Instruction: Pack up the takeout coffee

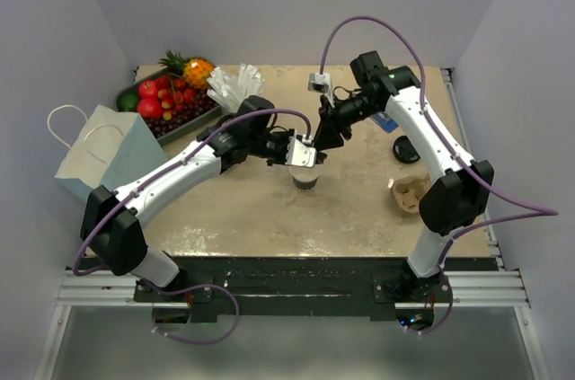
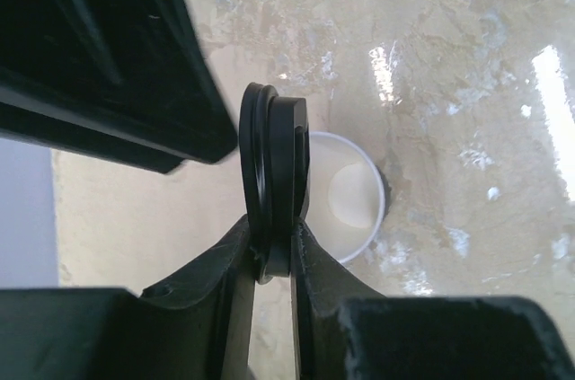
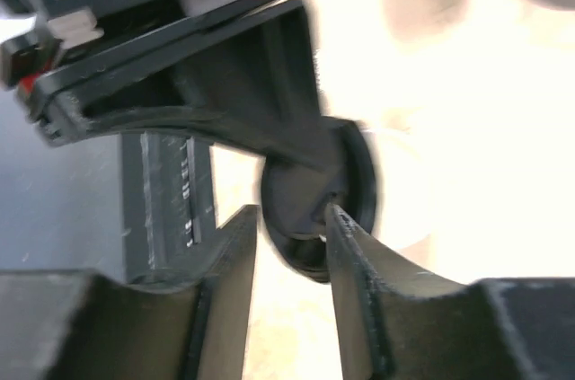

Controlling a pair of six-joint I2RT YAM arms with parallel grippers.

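The takeout coffee cup (image 1: 305,182) stands upright at the table's middle without its lid, and its cream inside (image 2: 346,200) faces up in the left wrist view. My left gripper (image 2: 272,259) is shut on the round black lid (image 2: 274,173), holding it on edge just above and beside the cup's rim. My right gripper (image 3: 292,214) is close on the other side of the lid (image 3: 310,200). Its jaws stand apart, with one fingertip near the lid's face. From above, both grippers (image 1: 314,148) meet over the cup.
A white paper bag (image 1: 103,151) stands at the left. A tray of fruit (image 1: 166,101) and a cup of white sticks (image 1: 232,88) are at the back left. A spare black lid (image 1: 406,150) and a lying stack of cups (image 1: 409,193) are at the right.
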